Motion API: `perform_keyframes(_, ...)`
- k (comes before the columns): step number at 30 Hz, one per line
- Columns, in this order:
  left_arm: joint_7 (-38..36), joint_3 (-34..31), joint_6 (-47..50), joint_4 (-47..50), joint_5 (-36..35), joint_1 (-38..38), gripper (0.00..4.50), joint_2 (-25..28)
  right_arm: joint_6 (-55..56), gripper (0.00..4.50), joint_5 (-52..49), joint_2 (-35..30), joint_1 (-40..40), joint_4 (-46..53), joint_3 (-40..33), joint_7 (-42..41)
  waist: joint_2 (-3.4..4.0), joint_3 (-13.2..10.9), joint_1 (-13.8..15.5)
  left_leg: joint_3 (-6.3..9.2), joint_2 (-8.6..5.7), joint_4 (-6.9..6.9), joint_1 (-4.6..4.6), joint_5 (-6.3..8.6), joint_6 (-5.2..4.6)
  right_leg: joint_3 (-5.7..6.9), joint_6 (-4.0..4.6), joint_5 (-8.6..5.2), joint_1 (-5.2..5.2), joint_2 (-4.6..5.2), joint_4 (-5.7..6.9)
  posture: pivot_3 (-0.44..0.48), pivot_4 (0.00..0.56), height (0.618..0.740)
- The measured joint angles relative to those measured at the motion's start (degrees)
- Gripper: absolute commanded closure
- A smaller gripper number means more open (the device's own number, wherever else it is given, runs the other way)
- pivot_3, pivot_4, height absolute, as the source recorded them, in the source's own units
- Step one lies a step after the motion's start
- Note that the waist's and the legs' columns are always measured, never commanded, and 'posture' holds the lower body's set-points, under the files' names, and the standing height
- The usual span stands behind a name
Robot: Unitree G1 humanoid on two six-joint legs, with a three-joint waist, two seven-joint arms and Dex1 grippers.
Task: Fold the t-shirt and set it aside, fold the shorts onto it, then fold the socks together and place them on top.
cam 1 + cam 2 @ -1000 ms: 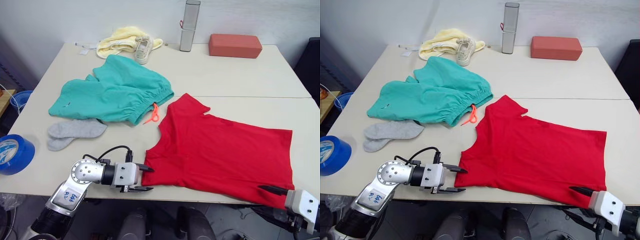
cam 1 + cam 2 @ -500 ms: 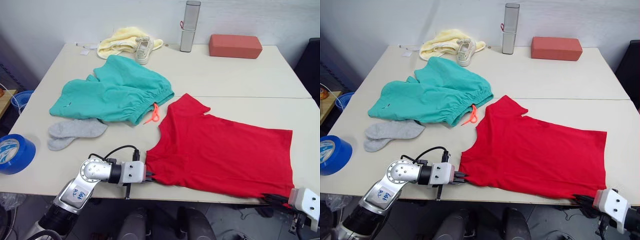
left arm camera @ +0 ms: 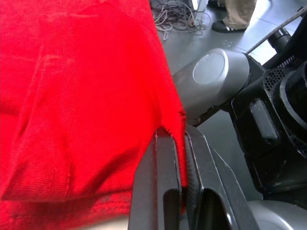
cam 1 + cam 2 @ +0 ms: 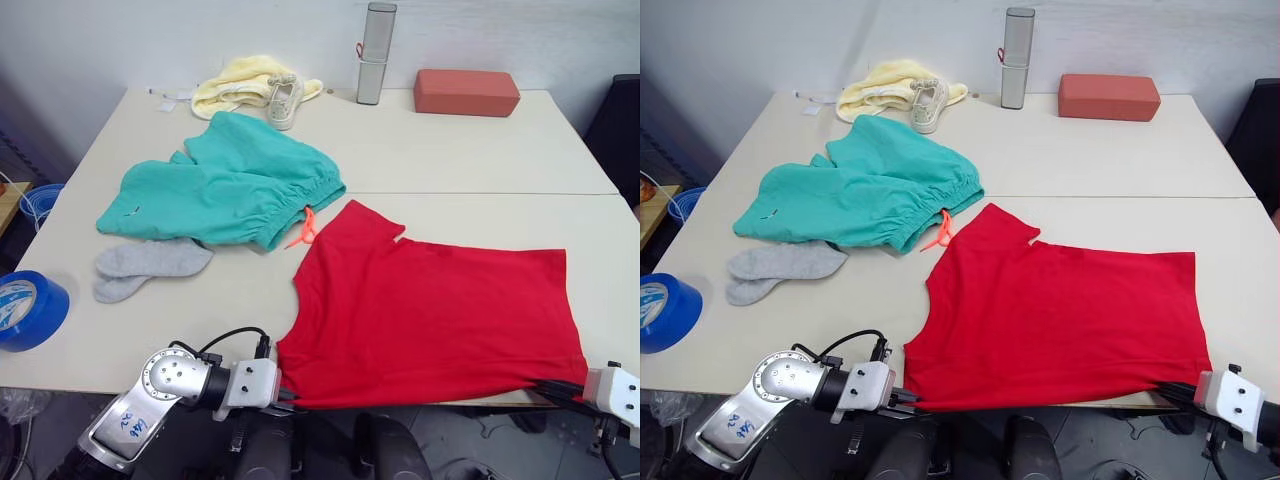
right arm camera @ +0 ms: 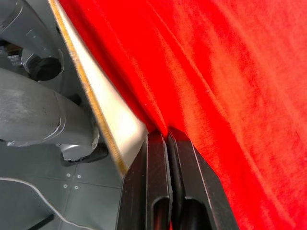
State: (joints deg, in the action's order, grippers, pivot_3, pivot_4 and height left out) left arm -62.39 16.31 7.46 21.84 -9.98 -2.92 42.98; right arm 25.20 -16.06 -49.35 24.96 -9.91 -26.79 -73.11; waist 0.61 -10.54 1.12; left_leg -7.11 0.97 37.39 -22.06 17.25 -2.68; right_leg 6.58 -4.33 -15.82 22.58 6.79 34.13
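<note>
The red t-shirt (image 4: 430,310) lies flat on the right half of the table, its near hem drawn to the front edge. My left gripper (image 4: 285,400) is shut on the hem's left corner, below the table edge; the left wrist view shows red cloth pinched between its fingers (image 3: 165,163). My right gripper (image 4: 556,388) is shut on the hem's right corner, and red cloth (image 5: 230,86) fills its wrist view above the closed fingers (image 5: 156,158). The teal shorts (image 4: 225,185) lie spread at the left. The grey socks (image 4: 150,268) rest just in front of them.
A blue tape roll (image 4: 28,308) sits at the table's left front corner. Along the back stand a yellow cloth (image 4: 240,80), a small off-white shoe (image 4: 283,98), a tall clear plastic container and a red-brown block (image 4: 467,92). Bare table (image 4: 470,160) lies behind the shirt.
Both grippers closed on the t-shirt's near hem corners and pulled back. The shirt slid toward the front edge and straightened.
</note>
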Motion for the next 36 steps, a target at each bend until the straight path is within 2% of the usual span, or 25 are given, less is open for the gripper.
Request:
perform_keyframes(3, 0.41, 0.0, -0.03, 0.11, 0.22, 0.05, 4.5, -0.02, -1.04, 4.49, -1.25, 0.0, -0.68, -0.59, 0.65, -0.21, 0.0, 0.0, 0.04, 0.0, 0.0, 0.0, 0.0, 0.0, 0.0, -0.01, 0.01, 0.0, 0.0, 0.0, 0.0, 0.0, 0.15, 0.74)
perform_keyframes(4, 0.45, 0.0, -0.01, 0.11, 0.21, 0.08, 4.5, -0.03, -1.83, 4.09, -1.76, 0.0, -0.83, -0.61, 0.84, -0.35, 0.0, 0.0, 0.04, 0.01, 0.01, 0.0, 0.0, 0.0, 0.0, 0.0, 0.01, 0.01, 0.0, 0.01, 0.0, 0.0, 0.15, 0.74)
perform_keyframes(8, 0.45, -0.73, 2.2, 0.07, -1.64, 0.84, 3.48, -0.05, -5.55, 2.91, -4.92, 0.0, -0.22, 0.16, 1.57, -2.16, 0.02, 0.01, 0.19, 0.03, 0.01, 0.01, 0.0, -0.02, -0.01, 0.0, 0.02, 0.0, 0.01, 0.02, 0.04, 0.0, 0.15, 0.74)
perform_keyframes(12, -0.2, -5.8, 5.69, -0.28, -5.36, 1.95, 2.25, 1.86, -9.25, 1.51, -8.45, -0.5, 2.21, 2.98, 1.21, -4.91, 0.07, 0.0, 0.18, 0.04, 0.01, -0.01, -0.02, -0.02, 0.0, 0.01, 0.03, 0.0, 0.03, 0.02, 0.04, 0.0, 0.15, 0.74)
perform_keyframes(16, -2.91, -11.96, 10.36, -0.28, -11.54, 2.02, 1.02, 5.53, -16.5, 0.19, -13.9, -3.35, 7.17, 8.09, -4.47, -7.86, 0.13, -0.05, 0.19, 0.05, 0.01, -0.03, -0.05, -0.02, 0.01, 0.03, 0.03, -0.01, 0.07, 0.03, 0.04, 0.0, 0.15, 0.74)
perform_keyframes(17, -3.91, -13.47, 12.19, -0.3, -13.62, 2.11, 0.72, 6.65, -19.9, 0.0, -16.02, -4.06, 8.66, 9.52, -6.51, -8.22, 0.14, -0.05, 0.19, 0.06, 0.01, -0.02, -0.05, -0.02, 0.01, 0.03, 0.04, -0.01, 0.07, 0.03, 0.06, 0.0, 0.15, 0.74)
perform_keyframes(19, -4.96, -15.94, 15.59, -0.73, -16.76, 3.09, 0.09, 7.8, -24.94, 0.0, -18.71, -4.64, 10.18, 11.02, -9.92, -8.59, 0.13, -0.05, 0.2, 0.08, 0.02, -0.02, -0.05, -0.02, 0.02, 0.04, 0.05, -0.01, 0.05, 0.03, 0.04, 0.0, 0.15, 0.74)
perform_keyframes(22, -4.4, -17.19, 19.63, -3.89, -18.81, 7.75, 0.03, 7.58, -30.29, 0.0, -20.69, -5.25, 8.79, 11.58, -12.98, -7.89, 0.12, -0.05, 0.25, 0.08, 0.01, 0.01, -0.05, -0.02, 0.01, 0.03, 0.04, -0.01, 0.03, 0.03, 0.03, 0.0, 0.15, 0.74)
perform_keyframes(26, 2.5, -18.33, 30.95, -10.81, -24.17, 22.55, 0.03, -0.29, -38.19, 0.0, -21.02, -7.1, -3.7, 6.63, -13.36, -0.33, 0.03, -0.11, 0.29, 0.09, -0.04, 0.18, -0.11, -0.08, -0.01, 0.04, -0.1, 0.1, 0.01, 0.03, 0.08, 0.0, 0.15, 0.74)
perform_keyframes(28, 5.64, -16.99, 35.13, -14.19, -24.05, 28.99, 0.03, -2.76, -40.68, 0.0, -19.83, -8.52, -10.74, 3.32, -11.26, 3.24, -0.04, -0.13, 0.26, 0.04, -0.06, 0.24, -0.12, -0.29, 0.24, 0.05, -0.12, 0.1, 0.01, 0.0, 0.19, 0.0, 0.15, 0.74)
perform_keyframes(31, 8.94, -12.95, 40.29, -20.65, -21.95, 36.39, 0.03, -6.13, -43.27, 0.0, -16.89, -8.66, -20.47, -2.53, -5.78, 7.55, -0.11, -0.16, 0.25, -0.07, -0.07, 0.24, -0.19, -0.44, 0.07, 0.06, -0.13, 0.06, 0.09, -0.15, 0.29, 0.0, 0.15, 0.74)
perform_keyframes(36, 13.15, -8.43, 37.74, -35.26, -15.97, 47.89, 0.03, -15.75, -45.54, 0.0, -11.62, -8.43, -33.79, -10.88, 3.0, 12.62, -0.23, -0.25, 0.28, -0.21, -0.06, 0.66, -0.34, -0.54, 0.01, -0.02, -0.18, 0.05, 0.23, -0.19, 0.6, 0.0, 0.15, 0.74)
